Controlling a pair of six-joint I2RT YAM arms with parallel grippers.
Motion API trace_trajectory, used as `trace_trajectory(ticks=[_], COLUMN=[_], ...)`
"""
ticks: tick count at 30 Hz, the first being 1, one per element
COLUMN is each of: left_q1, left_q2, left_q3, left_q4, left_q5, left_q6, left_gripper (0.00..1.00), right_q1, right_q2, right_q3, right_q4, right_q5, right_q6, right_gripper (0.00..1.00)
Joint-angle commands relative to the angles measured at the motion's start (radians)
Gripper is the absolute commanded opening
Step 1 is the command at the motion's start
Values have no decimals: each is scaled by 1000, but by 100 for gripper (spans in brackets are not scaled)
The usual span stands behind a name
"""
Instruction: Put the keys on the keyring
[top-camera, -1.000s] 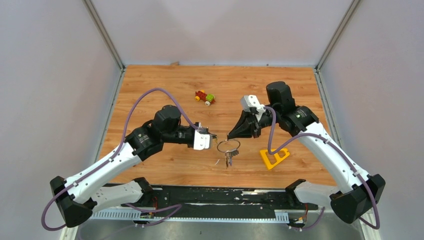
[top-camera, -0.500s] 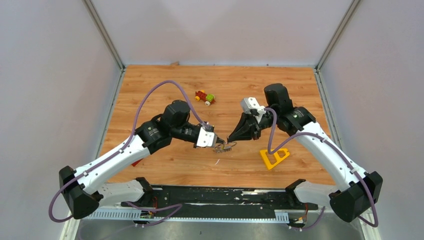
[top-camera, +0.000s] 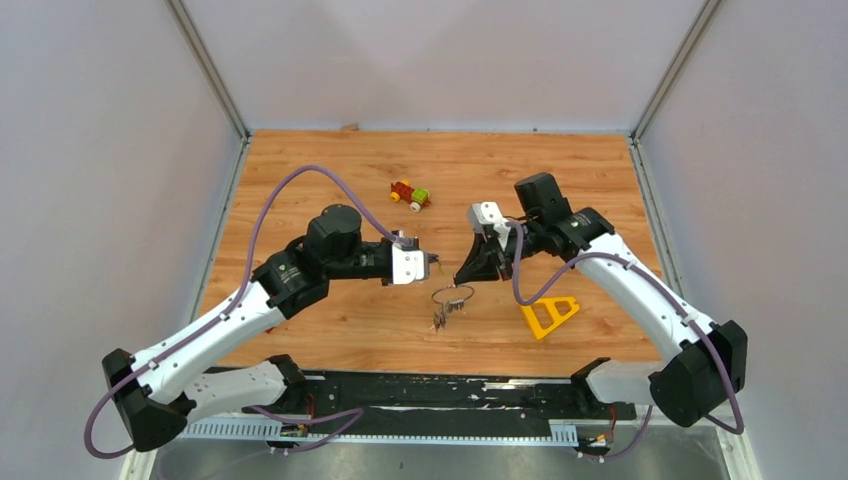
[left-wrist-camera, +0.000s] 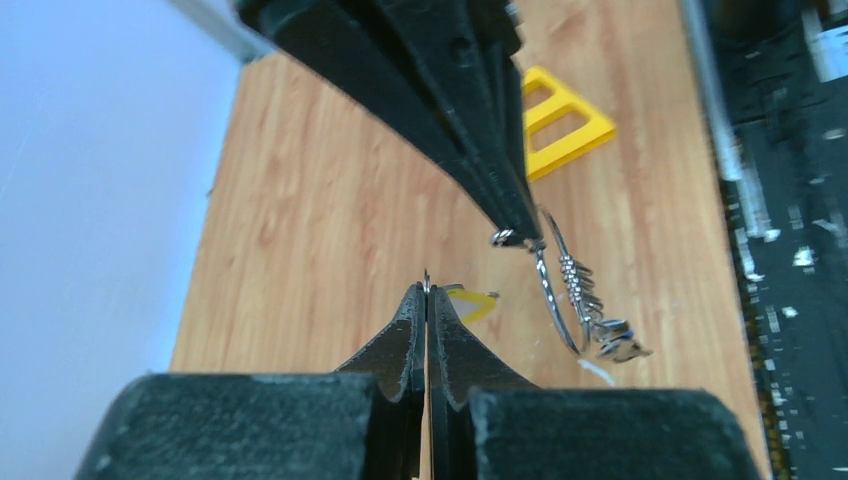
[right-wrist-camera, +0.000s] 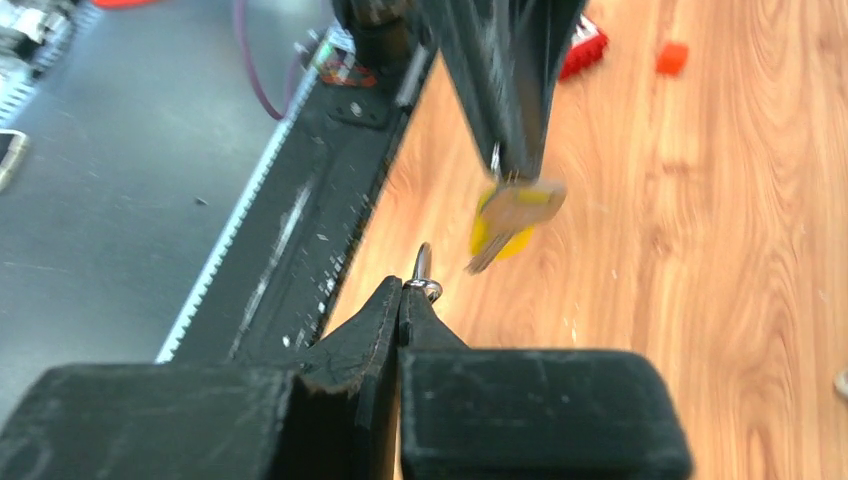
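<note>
Left gripper (left-wrist-camera: 427, 300) is pinched tight on the yellow-tagged key (right-wrist-camera: 512, 205), seen edge-on from its own wrist. Right gripper (right-wrist-camera: 403, 295) is clamped on the keyring (left-wrist-camera: 553, 285), which hangs from its tips with other keys (left-wrist-camera: 600, 325) already strung on it. The two tips are near each other but apart. The step in hand looks like threading. Next, the key's hole must meet the ring's split end, which calls for fine alignment.

No readable text, label, brand, number or sign appears in any of the three views. The white arm housings (top-camera: 205, 335), the yellow triangle (left-wrist-camera: 585, 128) and the toy car (top-camera: 410, 194) bear no legible marking.
</note>
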Motion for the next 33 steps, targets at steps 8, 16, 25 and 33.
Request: trace_trajectory(ticks=[8, 16, 25, 33], left_q1=[49, 250, 319, 321], left_q2=[-151, -183, -152, 33], left_q3=[-108, -102, -90, -106], left_q4=[-17, -63, -95, -145], left_q5=[-635, -689, -659, -623], left_q6=[-46, -192, -207, -175], left_gripper=[0, 0, 0, 0], right_q1=[59, 162, 249, 253], right_q2=[114, 271, 444, 434], right_q3=[-100, -113, -56, -58], right_q4=[178, 235, 214, 212], right_q5=[418, 618, 738, 686], right_q6=[128, 115, 116, 106], right_gripper=[0, 0, 4, 0])
